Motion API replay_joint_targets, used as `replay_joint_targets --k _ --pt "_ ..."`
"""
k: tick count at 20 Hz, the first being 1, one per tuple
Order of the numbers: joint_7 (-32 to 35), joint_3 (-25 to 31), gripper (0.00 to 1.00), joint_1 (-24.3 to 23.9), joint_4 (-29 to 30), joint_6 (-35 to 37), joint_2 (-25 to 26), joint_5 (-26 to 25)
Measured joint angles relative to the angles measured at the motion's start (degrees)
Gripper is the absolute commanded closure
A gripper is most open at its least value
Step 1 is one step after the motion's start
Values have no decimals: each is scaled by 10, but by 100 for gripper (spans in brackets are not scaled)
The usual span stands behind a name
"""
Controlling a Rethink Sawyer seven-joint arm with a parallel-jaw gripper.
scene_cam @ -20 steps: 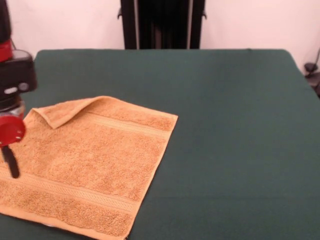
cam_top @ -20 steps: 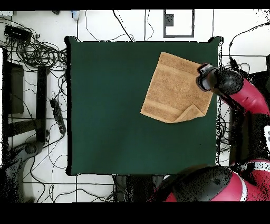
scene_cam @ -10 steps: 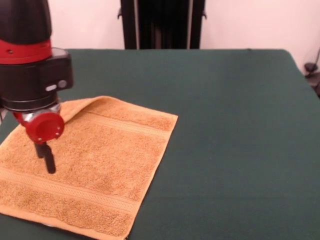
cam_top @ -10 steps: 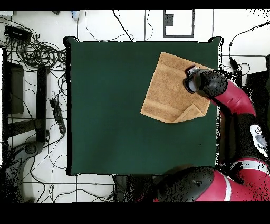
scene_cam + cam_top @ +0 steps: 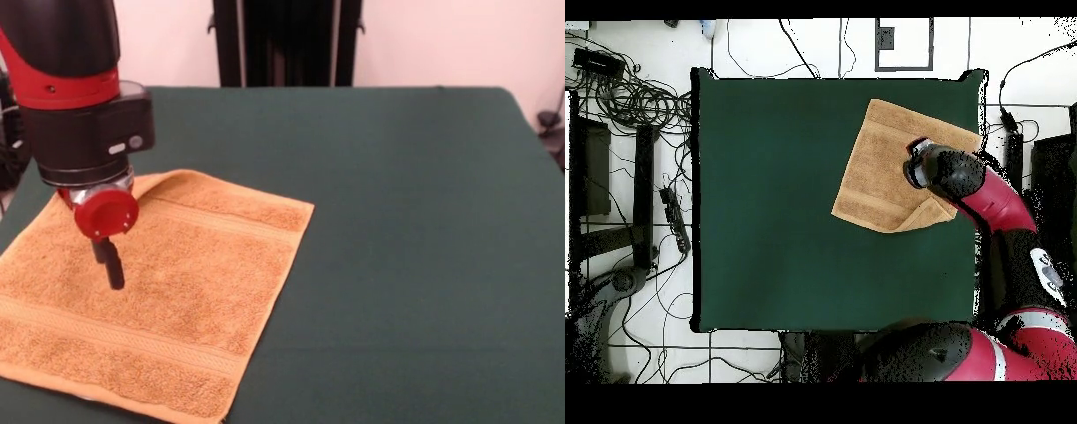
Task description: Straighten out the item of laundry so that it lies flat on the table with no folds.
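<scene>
Over on the left in the front view, the red and black arm (image 5: 71, 79) comes down over the towel (image 5: 185, 283), and below its red round cap the hand (image 5: 113, 269) shows as two dark prongs pointing at the terry cloth. Whether that hand is wide or narrow, I cannot tell; the prongs' tips sit right at the towel's surface, though contact is hard to judge.

The orange-tan towel lies at the front-left part of the dark green desk (image 5: 415, 230), mostly spread out. Its far corner, just behind the arm, is folded over onto the cloth, showing a raised curl. Woven bands run across it near the far edge and near the close edge.

Moving right, the rest of the desk is bare green cloth.

From overhead, the towel (image 5: 885, 170) sits near one corner of the desk (image 5: 775, 200), with the folded corner (image 5: 927, 212) beside the arm (image 5: 985, 200), and cables (image 5: 625, 95) are strewn on the floor beyond the desk's edge.
</scene>
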Motion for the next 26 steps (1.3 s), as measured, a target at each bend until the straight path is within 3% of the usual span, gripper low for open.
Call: replay_joint_targets --k 11,20,26 --pt "0 0 0 -72 58 -46 7 0" --pt "0 -1 0 -73 62 -48 4 0" --pt "0 -16 0 -48 76 -48 -4 0"
